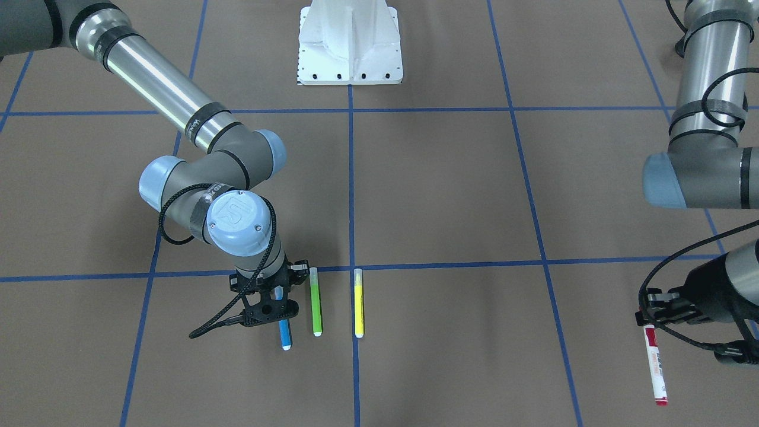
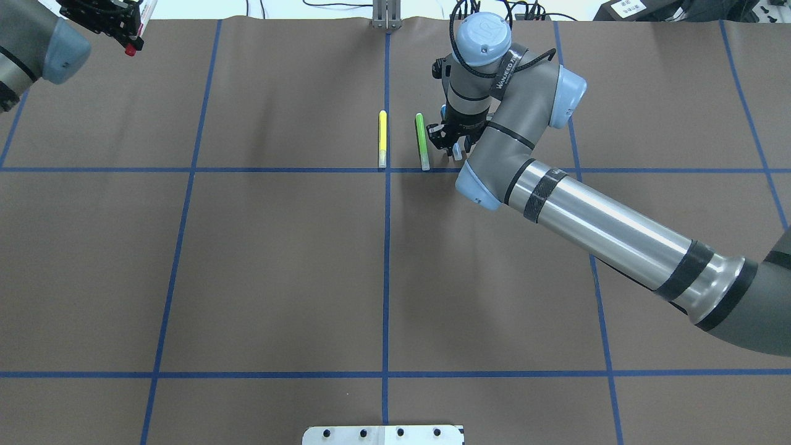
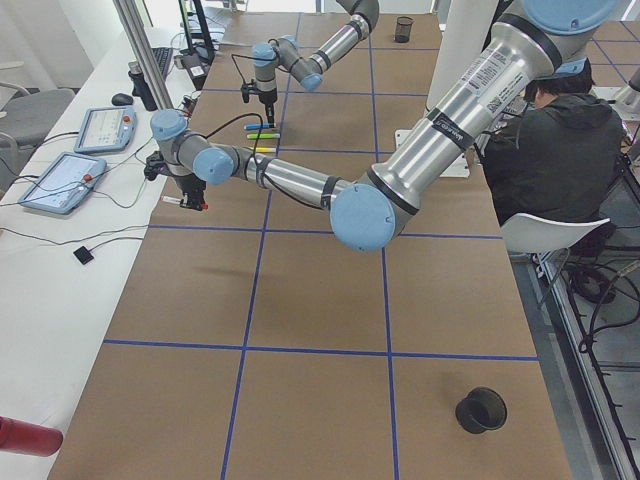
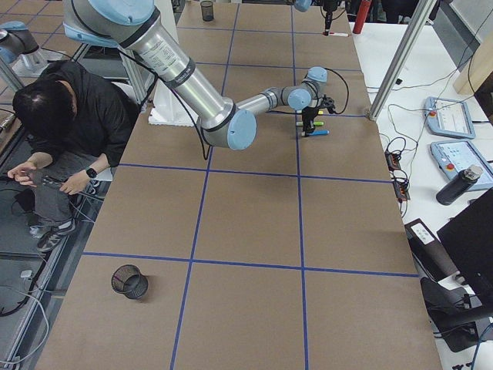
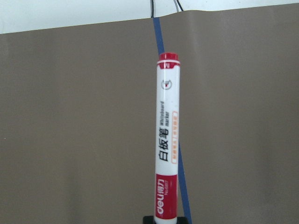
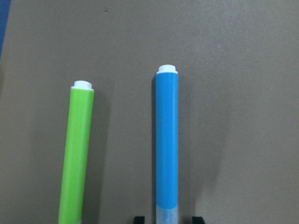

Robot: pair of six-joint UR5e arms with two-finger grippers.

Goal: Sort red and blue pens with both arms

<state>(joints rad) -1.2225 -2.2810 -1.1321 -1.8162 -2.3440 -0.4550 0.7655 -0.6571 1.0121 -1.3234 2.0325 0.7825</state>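
Observation:
A white-barrelled marker [image 1: 655, 367] with red cap and red end sticks out of my left gripper [image 1: 651, 323], which is shut on its cap end, near the table's far left edge. The left wrist view shows the marker [image 5: 167, 140] pointing away over brown paper. A slim blue pen [image 1: 286, 337] lies on the table under my right gripper [image 1: 277, 303]. In the right wrist view the blue pen [image 6: 167, 140] runs between the two fingertips [image 6: 138, 218], with a gap on either side; this gripper is open. From overhead, only the pen's pale cap [image 2: 456, 152] shows below the right gripper [image 2: 454, 143].
A green pen [image 1: 315, 301] lies right beside the blue one, and a yellow pen [image 1: 358, 302] lies on the blue centre line. The white robot base [image 1: 350, 47] stands at the table's robot side. A black cup [image 3: 481, 409] sits on the near corner; a person sits beside the table.

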